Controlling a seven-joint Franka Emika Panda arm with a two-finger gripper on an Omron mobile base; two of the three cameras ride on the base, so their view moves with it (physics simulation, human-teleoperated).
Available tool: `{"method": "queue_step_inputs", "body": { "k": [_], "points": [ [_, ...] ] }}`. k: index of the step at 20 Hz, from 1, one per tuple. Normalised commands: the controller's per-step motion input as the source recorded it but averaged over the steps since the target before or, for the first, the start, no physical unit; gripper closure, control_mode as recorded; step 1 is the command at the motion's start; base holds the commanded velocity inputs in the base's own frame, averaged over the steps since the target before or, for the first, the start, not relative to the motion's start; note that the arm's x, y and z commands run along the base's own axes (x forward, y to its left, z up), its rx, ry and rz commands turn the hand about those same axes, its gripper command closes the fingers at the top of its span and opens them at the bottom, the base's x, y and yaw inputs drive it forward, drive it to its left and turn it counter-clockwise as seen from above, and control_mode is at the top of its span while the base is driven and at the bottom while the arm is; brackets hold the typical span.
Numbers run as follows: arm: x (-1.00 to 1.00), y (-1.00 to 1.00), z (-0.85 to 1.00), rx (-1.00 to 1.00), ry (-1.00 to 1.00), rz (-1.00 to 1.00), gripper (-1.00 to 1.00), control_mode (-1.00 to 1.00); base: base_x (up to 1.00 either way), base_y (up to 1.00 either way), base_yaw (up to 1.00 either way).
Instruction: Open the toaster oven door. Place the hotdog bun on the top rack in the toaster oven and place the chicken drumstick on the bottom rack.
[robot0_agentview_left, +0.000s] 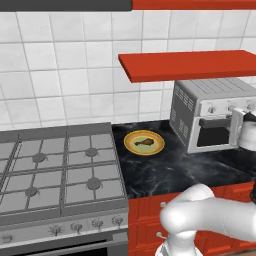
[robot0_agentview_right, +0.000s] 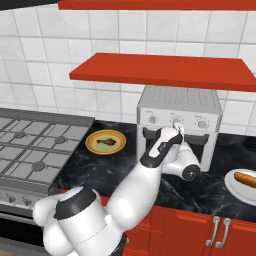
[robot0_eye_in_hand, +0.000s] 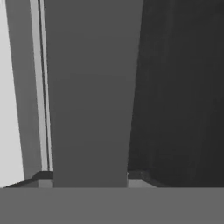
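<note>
In the left base view, the toaster oven (robot0_agentview_left: 212, 116) stands at the right on the black marble tabletop (robot0_agentview_left: 165, 170), below a red shelf (robot0_agentview_left: 192, 65) on a white tiled wall. The chicken drumstick (robot0_agentview_left: 143, 142) lies on a yellow plate (robot0_agentview_left: 129, 145) beside the grey stove (robot0_agentview_left: 57, 172).

In the right base view, the end effector (robot0_agentview_right: 176, 132) reaches the toaster oven door (robot0_agentview_right: 200, 145); a hotdog bun lies on a white plate (robot0_agentview_right: 232, 186).

In the hand view, a grey bar sits close up; whether the fingers are spread or pressed together cannot be told.
</note>
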Motion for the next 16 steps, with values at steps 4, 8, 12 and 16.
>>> {"method": "queue_step_inputs", "body": {
  "k": [4,8,12,16],
  "points": [
    [0.37,0.08,-0.67,0.0,0.45,-0.24,1.0,-1.0,0.0,0.0,0.0],
    [0.46,0.0,-0.84,0.08,0.51,-0.02,1.0,-1.0,0.0,0.0,0.0],
    [0.27,0.15,-1.0,0.09,0.46,-0.01,1.0,-1.0,0.0,0.0,0.0],
    [0.12,0.15,-1.0,0.09,0.51,0.0,1.0,-1.0,0.0,0.0,0.0]
  ]
}}
